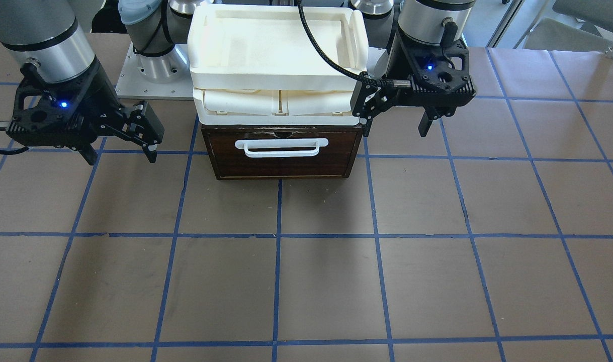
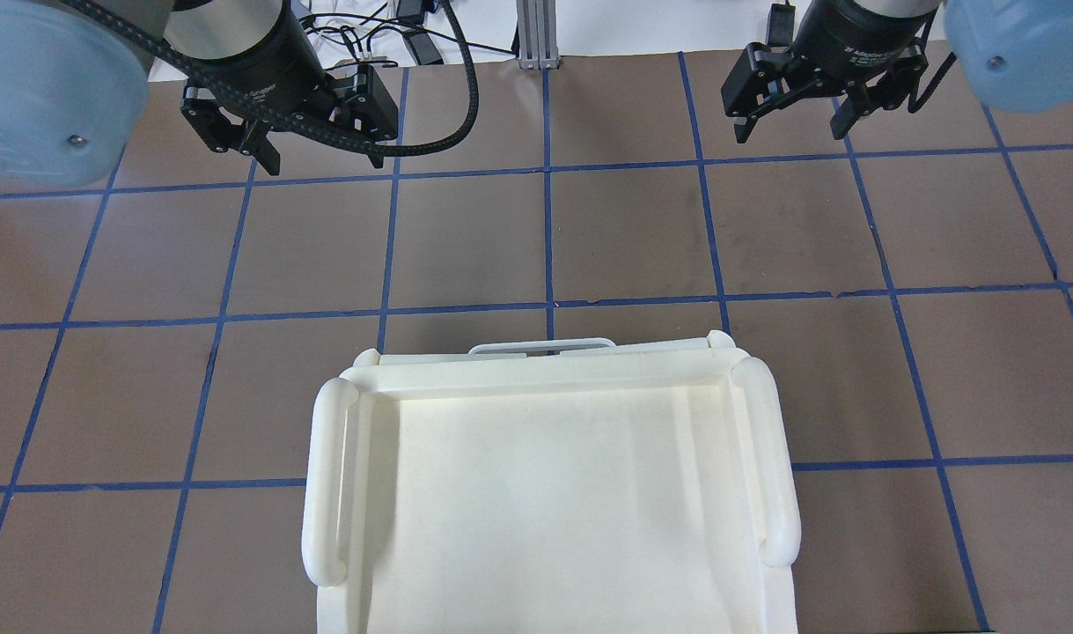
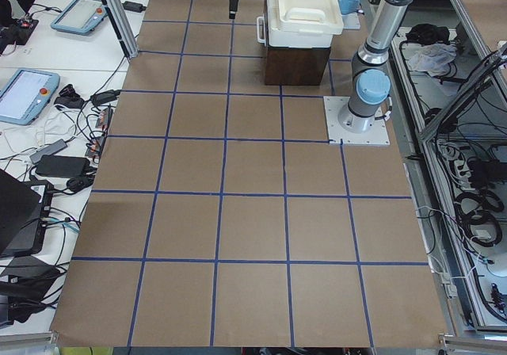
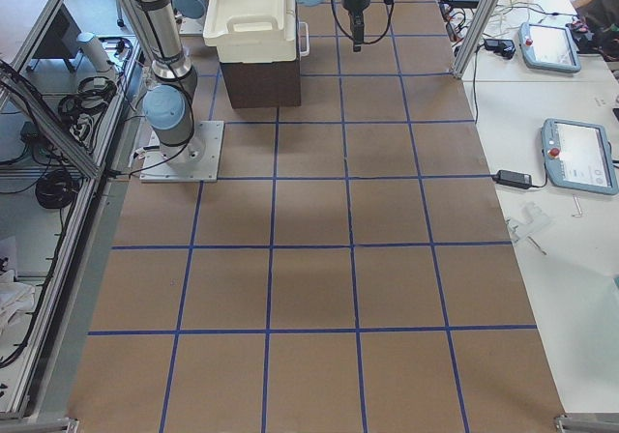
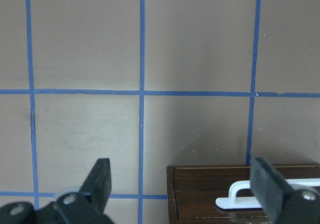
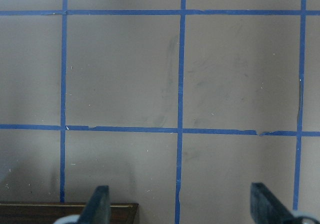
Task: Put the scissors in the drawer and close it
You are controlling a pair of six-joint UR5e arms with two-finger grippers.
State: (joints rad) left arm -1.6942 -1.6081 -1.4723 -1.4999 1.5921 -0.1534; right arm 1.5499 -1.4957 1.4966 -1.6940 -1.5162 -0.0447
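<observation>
Left gripper (image 1: 396, 125) and right gripper (image 1: 121, 155): both hang with their jaws spread wide and hold nothing. Each hovers above the bare table, one on either side of the drawer unit and apart from it. The fingers are thin, dark and matt, and they point down; both wrist views show tabletop and part of the drawer unit between them. This symmetrical, hands-off stance suits a neutral pose, in which neither arm is committed to a grasp or a push.

Drawer (image 1: 281, 153): dark brown wood-grain front with a glossy finish. It sits flush in its case, so it is judged shut. A white bar handle (image 1: 281, 147) of smooth plastic stands proud of the front, leaving a gap behind it that a finger could hook.

Scissors: visible in no view. They lie nowhere on the open table and in neither gripper. Whether they are inside the shut drawer cannot be told.

Trays (image 1: 273, 80): cream plastic with rounded rims and tubular side grips, stacked on top of the drawer case. No contents show in the top one.

Table (image 1: 326, 286): flat, matt brown covering, faintly scuffed, divided into squares by blue tape lines (image 1: 276, 235).
</observation>
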